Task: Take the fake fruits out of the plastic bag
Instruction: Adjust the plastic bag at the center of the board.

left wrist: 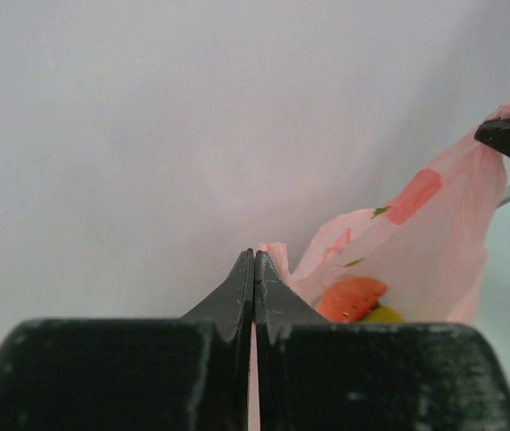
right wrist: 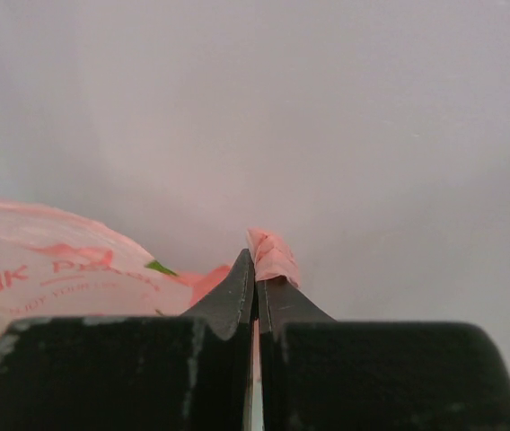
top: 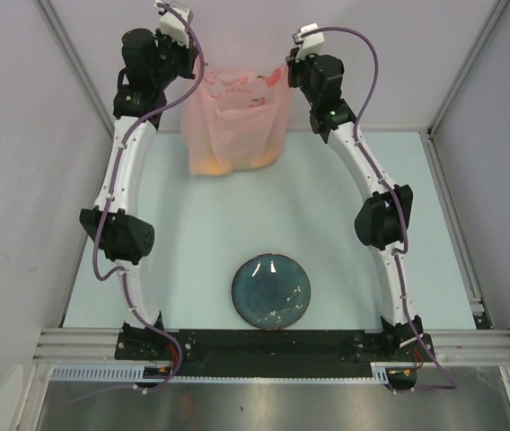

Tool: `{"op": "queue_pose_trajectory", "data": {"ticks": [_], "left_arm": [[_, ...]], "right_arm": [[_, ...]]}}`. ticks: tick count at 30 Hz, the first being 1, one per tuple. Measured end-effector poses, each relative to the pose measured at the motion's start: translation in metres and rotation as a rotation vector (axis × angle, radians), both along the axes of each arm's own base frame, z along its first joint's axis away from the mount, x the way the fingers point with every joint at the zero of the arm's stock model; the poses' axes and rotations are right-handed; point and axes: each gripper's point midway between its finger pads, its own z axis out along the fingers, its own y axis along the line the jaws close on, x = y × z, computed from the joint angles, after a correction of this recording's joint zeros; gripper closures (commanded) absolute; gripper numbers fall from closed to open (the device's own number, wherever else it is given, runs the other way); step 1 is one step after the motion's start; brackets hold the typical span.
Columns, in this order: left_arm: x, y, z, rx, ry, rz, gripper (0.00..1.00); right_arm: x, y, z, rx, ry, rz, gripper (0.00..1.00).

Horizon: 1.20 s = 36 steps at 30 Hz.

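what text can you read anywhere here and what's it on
"NK P", cut off at both ends: red print on the thin translucent pink plastic bag, right wrist view.
Smaller red line beneath it: too blurred to read.
Bag print in the top view: too small to read.
Nothing else.

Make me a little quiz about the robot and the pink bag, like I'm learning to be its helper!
1. True or false: a banana lies on the plate.
2. What do the left gripper and the right gripper pinch? A) the bag B) the plate C) nothing
3. Fill in: the fruits are ___ the bag.
Key: 1 false; 2 A; 3 inside.
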Motion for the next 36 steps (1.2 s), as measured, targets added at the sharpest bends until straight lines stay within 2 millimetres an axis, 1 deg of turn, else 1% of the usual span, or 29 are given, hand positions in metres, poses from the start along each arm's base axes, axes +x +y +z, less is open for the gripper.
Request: {"op": "queue_pose_trajectory", "data": {"ticks": [2,3,6,8,9,10,11,12,13,14,15,16,17,18,19,20,21,22,23,24,25,28,29,30,31,32,34,35,36], "left_arm": [[-0.007,-0.004,0.008,-0.013,-0.008,-0.013,1.0],[-0.014,-0.006,0.012,-0.022,-0.007,-0.025,1.0],[-0.046,-0.008,0.012,-0.039,0.029,-0.06,1.0],[-0.074,-0.008,0.002,-0.046,0.066,-0.085,1.0],[-0.09,-0.007,-0.01,-0.049,0.09,-0.096,1.0],[-0.108,-0.007,-0.028,-0.049,0.13,-0.108,1.0],[-0.126,-0.006,-0.05,-0.047,0.176,-0.118,1.0],[-0.137,-0.007,-0.067,-0.047,0.206,-0.13,1.0],[-0.152,-0.008,-0.094,-0.045,0.259,-0.141,1.0],[-0.163,-0.01,-0.119,-0.043,0.314,-0.156,1.0],[-0.172,-0.014,-0.142,-0.043,0.365,-0.171,1.0],[-0.178,-0.017,-0.16,-0.047,0.408,-0.182,1.0],[-0.184,-0.021,-0.179,-0.049,0.458,-0.196,1.0],[-0.19,-0.024,-0.196,-0.053,0.503,-0.206,1.0],[-0.195,-0.028,-0.207,-0.061,0.539,-0.215,1.0],[-0.2,-0.031,-0.214,-0.069,0.564,-0.228,1.0],[-0.203,-0.035,-0.215,-0.079,0.575,-0.239,1.0],[-0.203,-0.039,-0.213,-0.089,0.572,-0.252,1.0],[-0.204,-0.042,-0.209,-0.1,0.565,-0.264,1.0],[-0.205,-0.044,-0.205,-0.109,0.558,-0.272,1.0],[-0.206,-0.045,-0.202,-0.115,0.552,-0.278,1.0],[-0.207,-0.048,-0.194,-0.135,0.544,-0.291,1.0],[-0.207,-0.048,-0.192,-0.139,0.542,-0.293,1.0],[-0.207,-0.049,-0.19,-0.144,0.541,-0.293,1.0],[-0.207,-0.049,-0.189,-0.147,0.541,-0.294,1.0],[-0.207,-0.049,-0.188,-0.152,0.541,-0.294,1.0],[-0.208,-0.05,-0.186,-0.158,0.543,-0.295,1.0],[-0.208,-0.05,-0.186,-0.159,0.543,-0.295,1.0],[-0.208,-0.05,-0.185,-0.161,0.542,-0.295,1.0]], "right_arm": [[-0.004,-0.012,0.005,-0.004,-0.004,-0.017,1.0],[-0.008,-0.02,0.008,-0.008,-0.003,-0.026,1.0],[-0.039,-0.045,0.012,-0.051,0.012,-0.031,1.0],[-0.071,-0.063,0.008,-0.085,0.032,-0.031,1.0],[-0.084,-0.068,0.004,-0.098,0.043,-0.028,1.0],[-0.102,-0.073,-0.002,-0.108,0.052,-0.02,1.0],[-0.122,-0.075,-0.014,-0.121,0.083,-0.006,0.9],[-0.134,-0.077,-0.023,-0.131,0.109,0.002,0.8],[-0.145,-0.078,-0.036,-0.135,0.138,0.012,0.7],[-0.156,-0.077,-0.052,-0.138,0.178,0.025,0.54],[-0.165,-0.076,-0.074,-0.147,0.233,0.038,0.47],[-0.172,-0.076,-0.094,-0.15,0.28,0.052,0.42],[-0.179,-0.077,-0.115,-0.16,0.334,0.058,0.29],[-0.192,-0.079,-0.145,-0.179,0.42,0.07,0.25],[-0.201,-0.081,-0.162,-0.187,0.479,0.077,0.2],[-0.211,-0.082,-0.179,-0.199,0.537,0.085,0.17],[-0.22,-0.084,-0.186,-0.209,0.574,0.088,0.17],[-0.229,-0.083,-0.187,-0.218,0.589,0.095,0.16],[-0.238,-0.08,-0.179,-0.223,0.578,0.107,0.16],[-0.246,-0.074,-0.163,-0.22,0.544,0.124,0.17],[-0.255,-0.067,-0.145,-0.213,0.499,0.146,0.17],[-0.287,-0.042,-0.08,-0.176,0.333,0.223,0.19],[-0.295,-0.035,-0.06,-0.158,0.28,0.246,0.24],[-0.3,-0.03,-0.043,-0.143,0.234,0.263,0.26],[-0.302,-0.026,-0.033,-0.133,0.204,0.27,0.3],[-0.301,-0.023,-0.026,-0.124,0.182,0.274,0.37],[-0.293,-0.016,-0.024,-0.119,0.168,0.276,0.45],[-0.285,-0.01,-0.032,-0.124,0.18,0.279,0.52],[-0.278,-0.003,-0.042,-0.131,0.197,0.287,0.55]]}}
